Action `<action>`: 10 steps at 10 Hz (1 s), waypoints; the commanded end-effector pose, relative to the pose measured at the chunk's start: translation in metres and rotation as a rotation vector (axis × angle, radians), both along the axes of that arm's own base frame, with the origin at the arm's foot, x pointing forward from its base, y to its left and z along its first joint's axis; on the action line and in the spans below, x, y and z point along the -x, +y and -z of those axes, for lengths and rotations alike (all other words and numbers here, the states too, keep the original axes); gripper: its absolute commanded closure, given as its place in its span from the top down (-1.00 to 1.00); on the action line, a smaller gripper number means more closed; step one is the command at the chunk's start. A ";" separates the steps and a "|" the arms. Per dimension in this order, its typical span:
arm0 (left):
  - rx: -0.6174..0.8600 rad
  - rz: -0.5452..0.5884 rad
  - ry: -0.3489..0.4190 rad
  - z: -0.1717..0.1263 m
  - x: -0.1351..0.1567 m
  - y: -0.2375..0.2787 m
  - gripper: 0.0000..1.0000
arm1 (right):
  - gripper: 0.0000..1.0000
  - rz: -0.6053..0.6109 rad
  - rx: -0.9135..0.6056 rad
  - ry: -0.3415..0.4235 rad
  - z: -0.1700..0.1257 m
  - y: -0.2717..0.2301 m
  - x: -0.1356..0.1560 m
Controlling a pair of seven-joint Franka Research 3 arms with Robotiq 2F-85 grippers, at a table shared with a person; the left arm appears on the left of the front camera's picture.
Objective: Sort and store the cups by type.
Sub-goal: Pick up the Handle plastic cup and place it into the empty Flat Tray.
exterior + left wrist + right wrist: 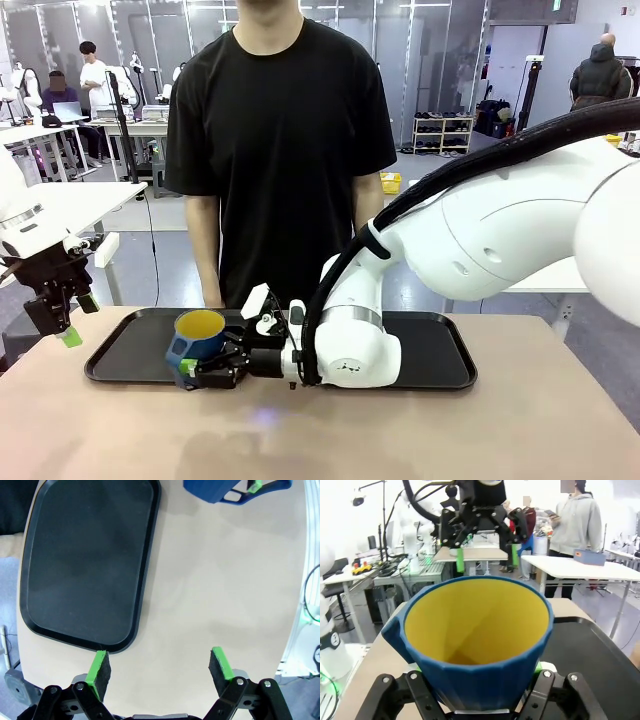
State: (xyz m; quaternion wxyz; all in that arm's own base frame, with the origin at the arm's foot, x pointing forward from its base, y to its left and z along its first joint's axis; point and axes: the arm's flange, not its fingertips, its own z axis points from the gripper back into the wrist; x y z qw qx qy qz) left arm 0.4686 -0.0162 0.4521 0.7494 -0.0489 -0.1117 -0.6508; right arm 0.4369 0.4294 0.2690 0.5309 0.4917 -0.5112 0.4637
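While the right gripper [190,368] is clamping the mug [197,338] at lower left of the tray [440,372], you're still storing 1; left gripper [160,664] is hanging wide, empty.

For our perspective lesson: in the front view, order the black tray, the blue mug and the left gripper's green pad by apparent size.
1. black tray
2. blue mug
3. left gripper's green pad
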 end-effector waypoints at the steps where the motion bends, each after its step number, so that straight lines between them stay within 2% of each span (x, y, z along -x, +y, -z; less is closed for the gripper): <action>1: -0.007 -0.007 -0.012 -0.001 -0.001 0.001 1.00 | 0.59 -0.025 0.021 -0.004 -0.001 -0.006 0.004; 4: -0.007 -0.007 -0.012 -0.001 -0.001 0.001 1.00 | 0.59 -0.007 0.004 0.006 0.001 -0.001 -0.001; 5: -0.007 -0.007 -0.012 -0.001 -0.001 0.001 1.00 | 0.59 0.026 0.020 0.031 0.004 0.008 -0.002; 10: -0.007 -0.007 -0.012 -0.001 -0.001 0.001 1.00 | 0.59 0.201 0.065 0.011 0.018 0.023 -0.014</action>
